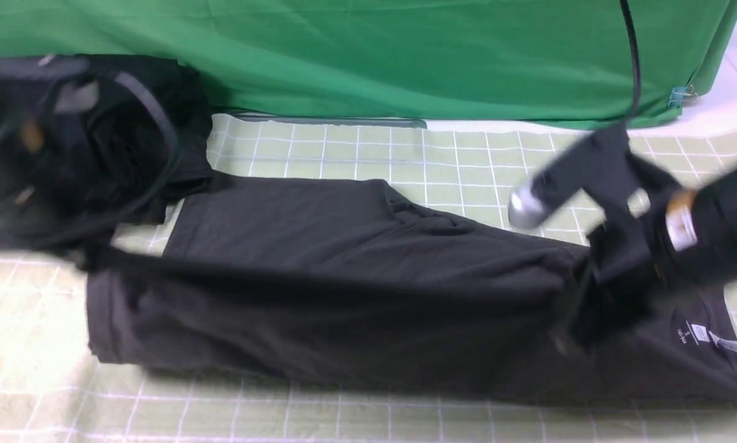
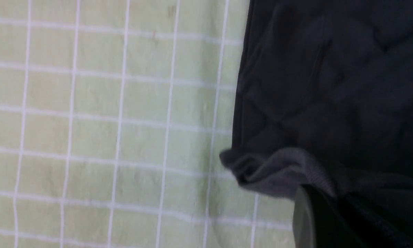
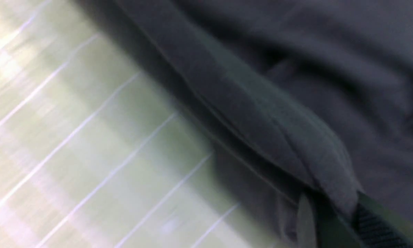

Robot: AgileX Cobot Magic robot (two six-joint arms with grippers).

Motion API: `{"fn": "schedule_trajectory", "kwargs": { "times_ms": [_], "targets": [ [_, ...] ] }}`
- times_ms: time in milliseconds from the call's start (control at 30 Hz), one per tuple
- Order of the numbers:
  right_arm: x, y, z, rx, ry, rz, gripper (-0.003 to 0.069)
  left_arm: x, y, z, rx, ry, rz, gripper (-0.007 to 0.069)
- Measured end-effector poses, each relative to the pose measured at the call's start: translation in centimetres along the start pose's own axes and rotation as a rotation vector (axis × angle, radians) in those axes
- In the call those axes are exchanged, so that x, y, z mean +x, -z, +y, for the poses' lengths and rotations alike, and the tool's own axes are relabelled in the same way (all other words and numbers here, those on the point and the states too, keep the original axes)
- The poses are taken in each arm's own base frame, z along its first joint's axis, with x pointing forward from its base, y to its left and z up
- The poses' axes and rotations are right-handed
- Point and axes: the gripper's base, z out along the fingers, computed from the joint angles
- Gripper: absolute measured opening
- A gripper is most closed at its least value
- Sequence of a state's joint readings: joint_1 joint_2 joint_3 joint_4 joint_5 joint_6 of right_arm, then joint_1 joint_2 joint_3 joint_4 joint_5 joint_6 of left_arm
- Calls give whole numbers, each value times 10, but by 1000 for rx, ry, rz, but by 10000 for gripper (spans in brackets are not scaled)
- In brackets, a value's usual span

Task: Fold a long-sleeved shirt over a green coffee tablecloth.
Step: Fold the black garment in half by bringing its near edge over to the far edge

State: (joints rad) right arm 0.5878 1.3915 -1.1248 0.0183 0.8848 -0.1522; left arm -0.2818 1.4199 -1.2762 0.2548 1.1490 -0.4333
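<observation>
Left wrist view: the left gripper (image 2: pixel 330 206) is pressed together on a bunched hem of the long-sleeved shirt (image 2: pixel 330 86). The grey cloth wells up out of the fingertips and hangs beyond them. The green coffee tablecloth (image 2: pixel 89 120) lies bare beside and beneath the gripper.

Right wrist view: the right gripper (image 3: pixel 334 213) is likewise clamped on a folded ridge of shirt (image 3: pixel 296 69), which runs away from its tips. Gridded cloth (image 3: pixel 72 155) streaks past underneath, badly blurred.

Front view: the shirt (image 1: pixel 344 246) stretches between the two tools in a taut line, and its body spreads flat on the tablecloth (image 1: pixel 344 147) below that line. The right gripper (image 1: pixel 590 295) pinches one end, with the white neck label (image 1: pixel 701 332) just beneath it. The left end of the line runs into a dark blur, so that tool cannot be picked out here (its own camera settles the matter).

This looks like a lengthwise fold, with the lifted edge being carried across the body. To do it well, both grippers should travel together at the same height and hold the stretch between them. That way the edge comes down straight rather than sagging in the middle. They should release only once the cloth rests flat under each tool, or a corner may spring back.
</observation>
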Motion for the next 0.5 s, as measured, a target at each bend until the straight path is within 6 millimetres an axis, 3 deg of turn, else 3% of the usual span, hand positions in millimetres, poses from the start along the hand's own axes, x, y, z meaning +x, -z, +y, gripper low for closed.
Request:
{"fn": "schedule_trajectory", "kwargs": {
  "times_ms": [200,300,367,500],
  "targets": [
    [-47,-50,-42,51,-31,0,27,-77,-54,3,-13,40,18,14],
    [-60,-69,-52,58,-44,3,27,-100,-73,5,-9,46,13,14],
    [-74,-94,-65,68,-60,1,27,-126,-98,4,-5,48,1,14],
    [-88,-126,-78,79,-70,-4,27,-149,-131,-2,-11,34,5,14]
  ]
}}
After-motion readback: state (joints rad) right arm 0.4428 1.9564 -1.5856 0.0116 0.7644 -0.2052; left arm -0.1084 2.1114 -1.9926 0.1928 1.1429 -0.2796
